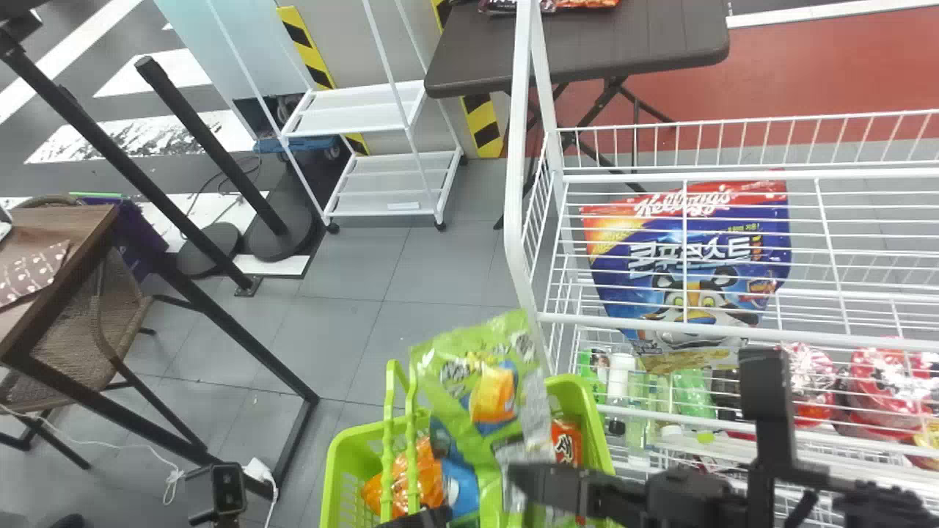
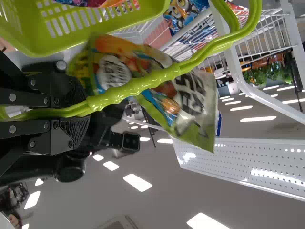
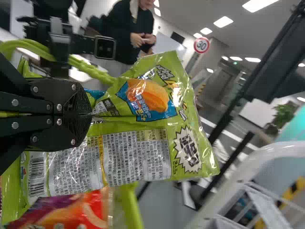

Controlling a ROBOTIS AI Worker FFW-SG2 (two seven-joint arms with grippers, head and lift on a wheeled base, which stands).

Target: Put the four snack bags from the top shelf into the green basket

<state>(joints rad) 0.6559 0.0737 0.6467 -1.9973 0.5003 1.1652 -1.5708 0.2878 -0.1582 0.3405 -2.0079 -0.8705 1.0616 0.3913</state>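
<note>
We pinch a shiny green plastic snack bag [image 1: 477, 381] in our right gripper [image 1: 519, 480], over the lime-green plastic basket [image 1: 339, 447], and clamp the basket's slim green handles [image 1: 411, 440] in our left gripper [image 1: 425, 518]. Inside the basket lie a glossy orange bag [image 1: 429, 477] and a red packet [image 1: 566, 441].

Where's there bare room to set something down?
Grey floor between white cart and green basket; brown table, near part, before its packets. Crowded: the basket, bags inside, snack bag held above; where bottles and red bags sit.
</note>
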